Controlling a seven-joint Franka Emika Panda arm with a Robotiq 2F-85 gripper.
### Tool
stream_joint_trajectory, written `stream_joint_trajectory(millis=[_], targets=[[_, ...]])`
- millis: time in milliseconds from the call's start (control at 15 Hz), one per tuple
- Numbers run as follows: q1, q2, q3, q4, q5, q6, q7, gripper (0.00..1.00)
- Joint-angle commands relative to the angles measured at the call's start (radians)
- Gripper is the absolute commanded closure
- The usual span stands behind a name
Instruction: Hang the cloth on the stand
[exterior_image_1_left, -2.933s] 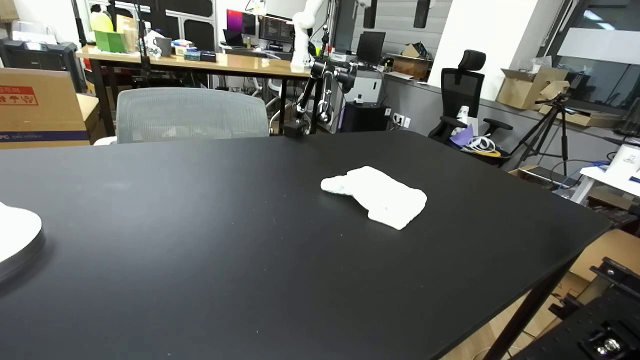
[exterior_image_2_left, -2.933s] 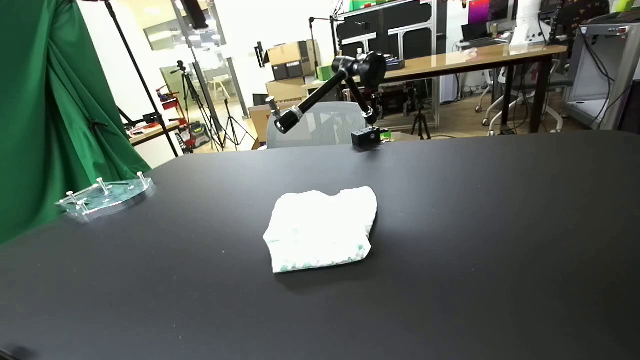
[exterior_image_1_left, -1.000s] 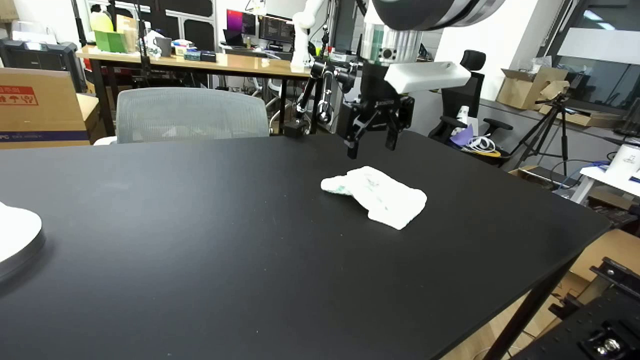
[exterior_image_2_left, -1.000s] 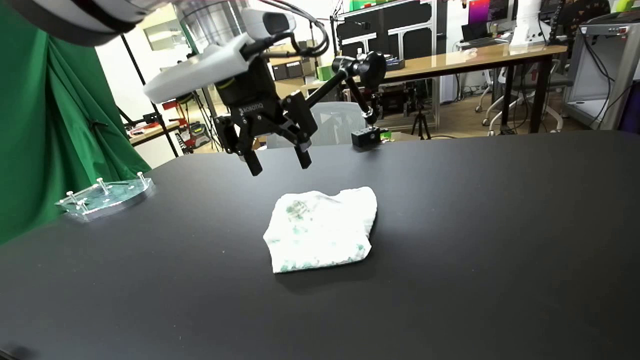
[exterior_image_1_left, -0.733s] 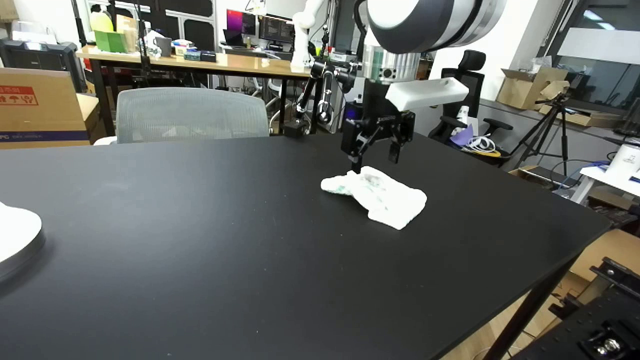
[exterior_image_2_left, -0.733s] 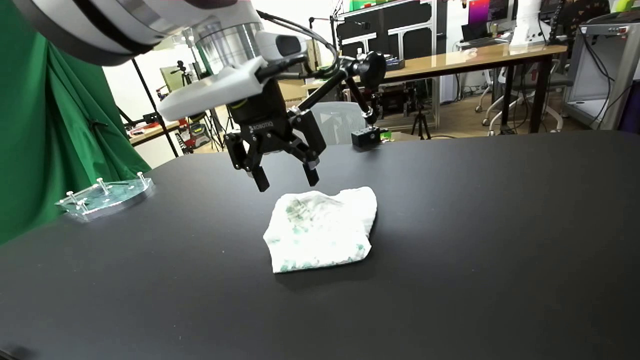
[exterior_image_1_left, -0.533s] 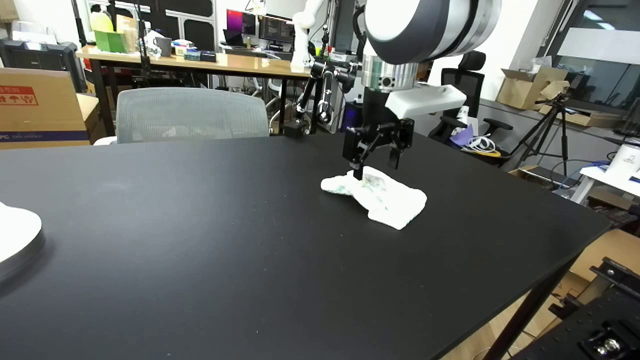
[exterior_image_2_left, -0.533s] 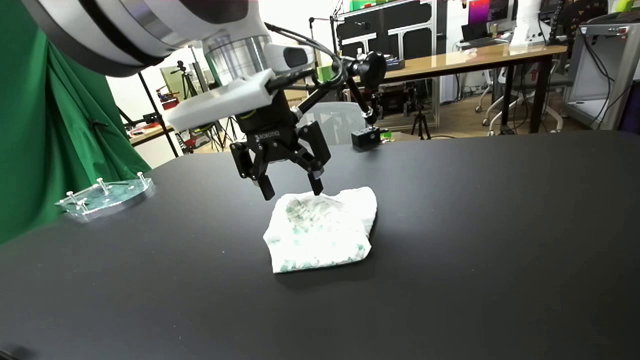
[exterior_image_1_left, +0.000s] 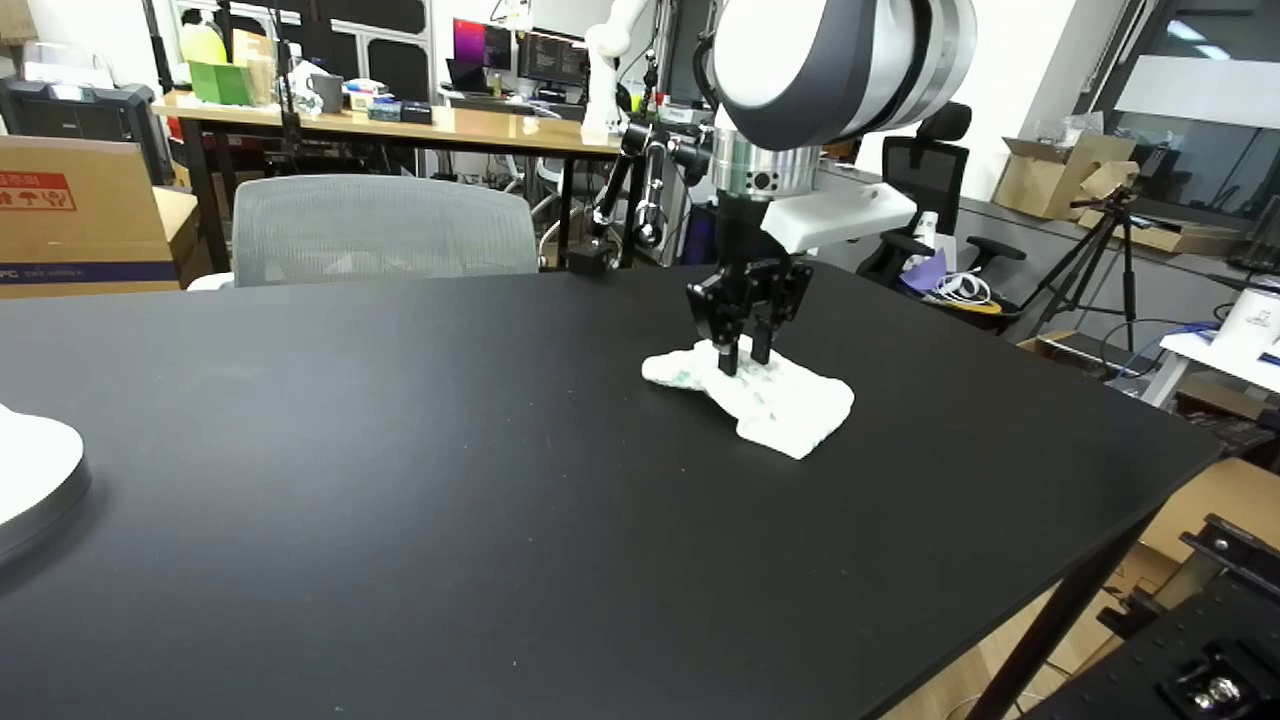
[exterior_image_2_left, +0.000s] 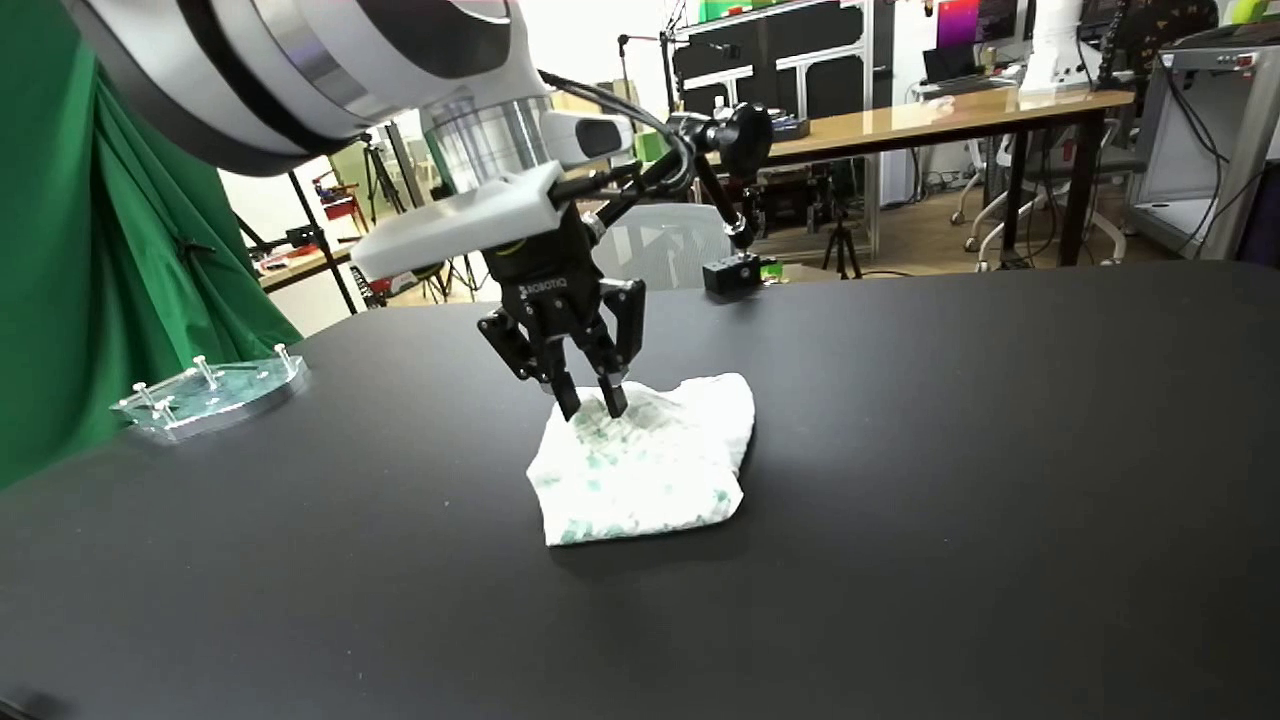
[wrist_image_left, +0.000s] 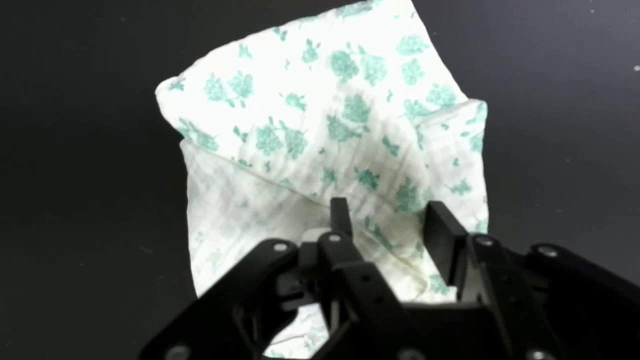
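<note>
The cloth (exterior_image_1_left: 790, 405), white with green flower prints, lies rumpled on the black table and fills much of the wrist view as folded fabric (wrist_image_left: 295, 100). Directly over its far part my gripper (exterior_image_2_left: 592, 412) points down, fingertips at the fabric's surface. In the wrist view a gap with a cloth fold below it separates the two fingers (wrist_image_left: 341, 217), so the gripper is open, partly narrowed. Whether the tips press on the fabric I cannot tell. A black jointed arm (exterior_image_2_left: 745, 140) on a block at the table's far edge may be the stand; this is uncertain.
In an exterior view a white round disc (exterior_image_1_left: 30, 465) sits at the left on the table. A clear plate with bolts (exterior_image_2_left: 215, 395) lies near the green curtain (exterior_image_2_left: 130, 250). Behind the table stands a grey mesh chair (exterior_image_1_left: 385, 230).
My gripper has come into view and moved down onto the cloth. Over the last half second its fingers have drawn closer together. The cloth lies where it was.
</note>
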Motion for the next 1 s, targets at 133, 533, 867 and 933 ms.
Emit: stream_joint_trajectory(millis=[133,533,867,933], targets=[[0.013,0.013,-0.008,0.023,0.018,-0.016,-0.028,0.98],[0.016,-0.055,-0.002,0.002,0.053,-0.056,-0.038,1.00],[0.048,-0.270,-0.013,-0.013,0.008,-0.215,0.039,1.00],[0.048,-0.310,-0.006,-0.004,-0.004,-0.251,0.056,1.00]])
